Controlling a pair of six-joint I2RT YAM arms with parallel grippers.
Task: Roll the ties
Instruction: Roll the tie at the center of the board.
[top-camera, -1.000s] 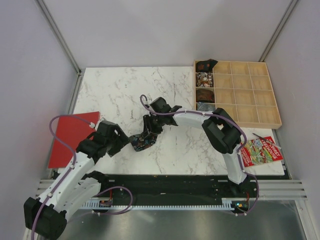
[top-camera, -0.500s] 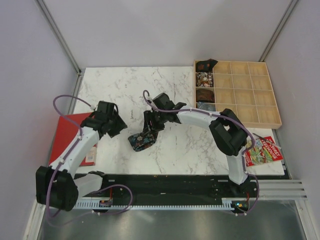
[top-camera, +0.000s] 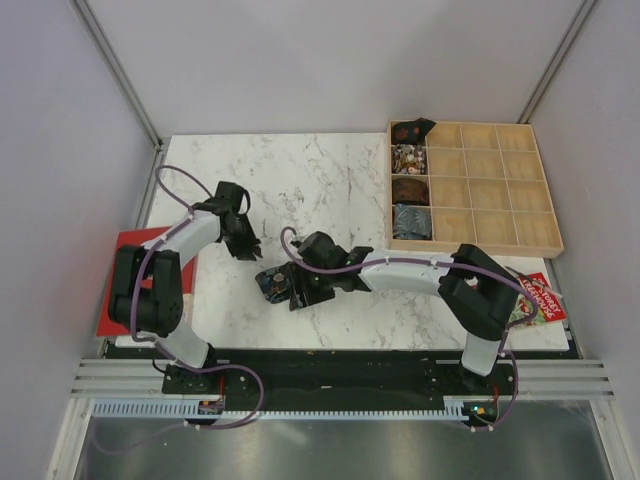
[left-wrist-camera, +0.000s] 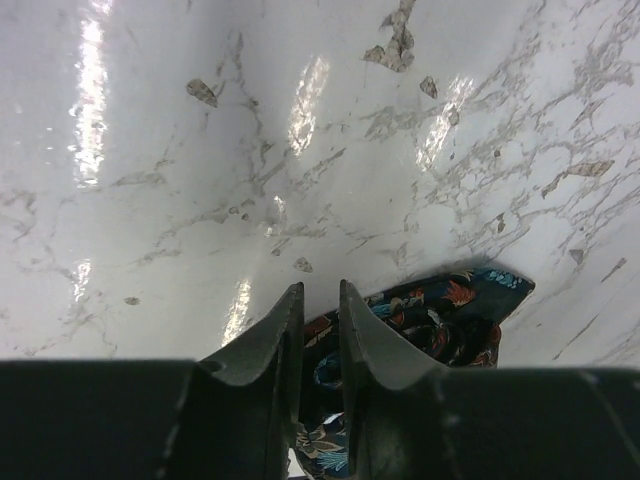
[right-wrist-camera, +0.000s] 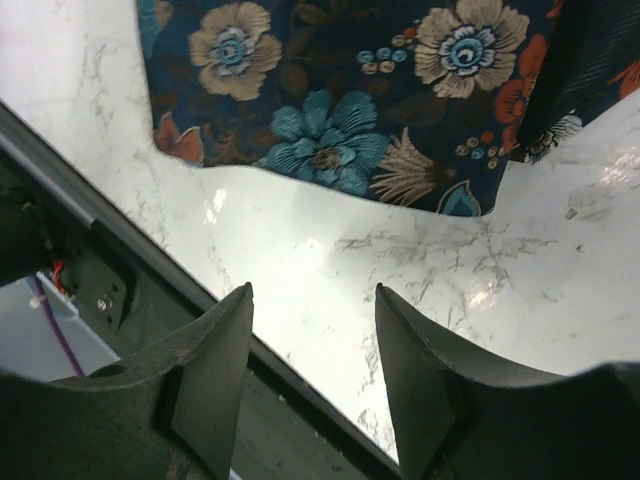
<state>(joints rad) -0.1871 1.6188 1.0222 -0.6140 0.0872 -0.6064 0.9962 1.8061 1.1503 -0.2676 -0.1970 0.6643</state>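
Right gripper (right-wrist-camera: 312, 300) hovered spread and empty beside the bunched floral tie (right-wrist-camera: 330, 90) on the desk (right-wrist-camera: 330, 250). Left gripper (left-wrist-camera: 320, 295), narrowed to a slit, held nothing. Soft, light, slippery fabric, probably best pinched at a folded edge.

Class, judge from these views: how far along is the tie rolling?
Done: four rolled ties sit in the wooden tray's left column. In hand: nothing; the right gripper, jaws open, is beside a bunched floral tie on the table. Left: probably finishing and traying that tie.
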